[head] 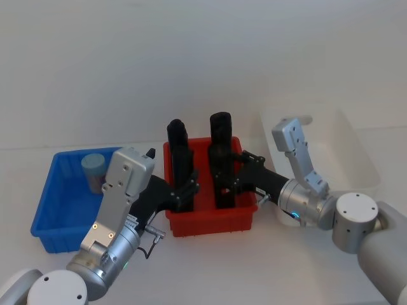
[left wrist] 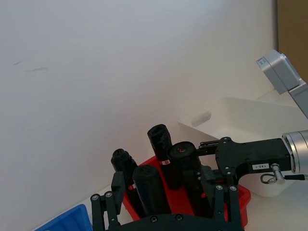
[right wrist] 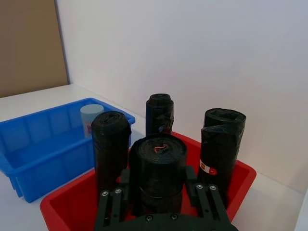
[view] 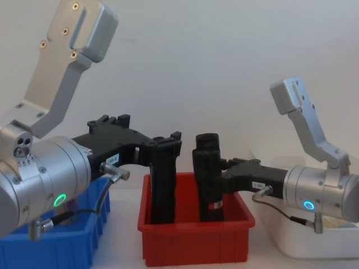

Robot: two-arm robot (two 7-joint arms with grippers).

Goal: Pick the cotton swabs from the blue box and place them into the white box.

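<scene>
Cotton swabs [head: 93, 169] are being seen as one small round tub with a pale blue lid and a pinkish label, standing upright in the far part of the blue box [head: 58, 213], which is sitting at the robot's left on the table. The white box [head: 356, 149] is lying at the right, beyond the red bin [head: 210, 219] that is standing between the two.

Both arms are being stretched forward over the red bin. The left gripper [head: 189, 189] is being held open around a black roll [head: 180, 166] on the bin's left side, and the right gripper [head: 224, 180] is apparently being clamped on another black roll [head: 222, 160] on the right side, though its fingertips are partly hidden.
</scene>
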